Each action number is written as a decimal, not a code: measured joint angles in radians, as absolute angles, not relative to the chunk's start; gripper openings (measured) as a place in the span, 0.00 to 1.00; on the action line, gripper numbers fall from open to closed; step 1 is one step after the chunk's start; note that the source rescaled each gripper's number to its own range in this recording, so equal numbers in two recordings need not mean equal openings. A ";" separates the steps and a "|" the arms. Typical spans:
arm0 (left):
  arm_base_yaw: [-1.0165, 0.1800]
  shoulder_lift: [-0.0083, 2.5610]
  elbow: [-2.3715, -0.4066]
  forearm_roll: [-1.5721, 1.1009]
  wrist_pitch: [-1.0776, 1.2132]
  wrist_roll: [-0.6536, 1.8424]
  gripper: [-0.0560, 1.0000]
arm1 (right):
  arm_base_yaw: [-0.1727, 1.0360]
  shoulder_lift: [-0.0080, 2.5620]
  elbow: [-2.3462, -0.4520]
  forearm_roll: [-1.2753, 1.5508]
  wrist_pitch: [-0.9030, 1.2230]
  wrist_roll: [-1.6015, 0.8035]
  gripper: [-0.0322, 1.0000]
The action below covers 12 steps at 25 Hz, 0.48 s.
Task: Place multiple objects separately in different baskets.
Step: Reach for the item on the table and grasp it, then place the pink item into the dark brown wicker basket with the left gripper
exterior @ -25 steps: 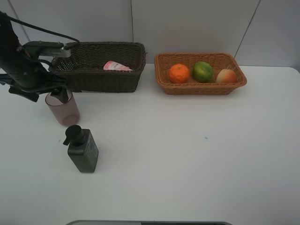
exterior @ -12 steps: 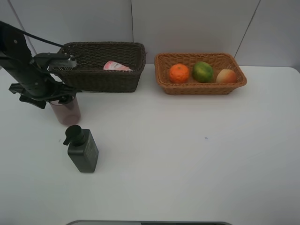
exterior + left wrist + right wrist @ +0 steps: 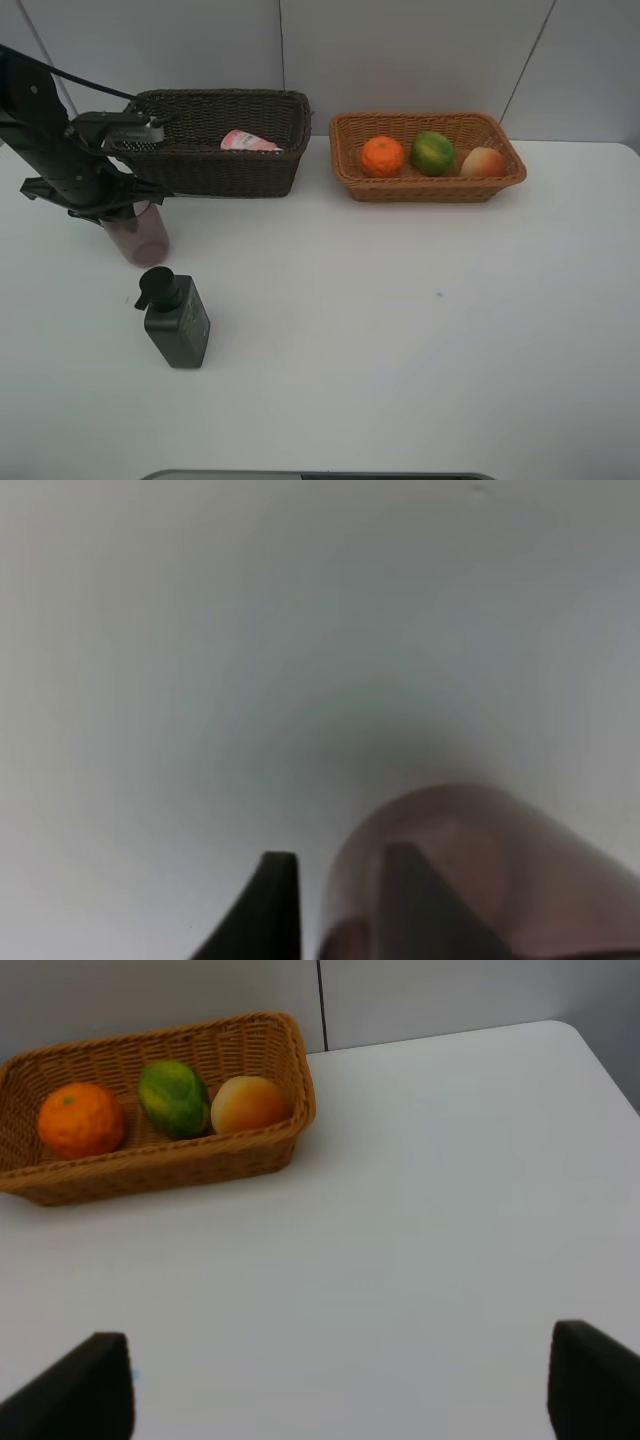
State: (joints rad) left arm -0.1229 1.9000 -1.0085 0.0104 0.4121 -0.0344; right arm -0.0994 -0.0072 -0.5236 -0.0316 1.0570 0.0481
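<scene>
cup (image 3: 140,240) rim now clamped w/ left jaws.

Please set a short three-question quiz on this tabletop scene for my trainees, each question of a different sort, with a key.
1. True or false: the pink tube lies inside the dark brown basket.
2. Multiple choice: how many fruits lie in the tan basket? A) two B) three C) four
3. Fill in the blank: the left end effector is closed on the wall of the ______, with one finger inside it and one outside.

Key:
1. True
2. B
3. pinkish cup
</scene>
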 joint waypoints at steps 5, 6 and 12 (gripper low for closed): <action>-0.123 1.900 -1.008 0.010 0.410 -0.036 0.05 | -0.099 -0.007 -0.524 -0.032 1.057 0.048 0.80; -0.123 1.900 -1.008 0.010 0.410 -0.036 0.05 | -0.099 -0.007 -0.524 -0.032 1.057 0.048 0.80; -0.123 1.900 -1.008 0.010 0.410 -0.036 0.05 | -0.099 -0.007 -0.524 -0.032 1.057 0.048 0.80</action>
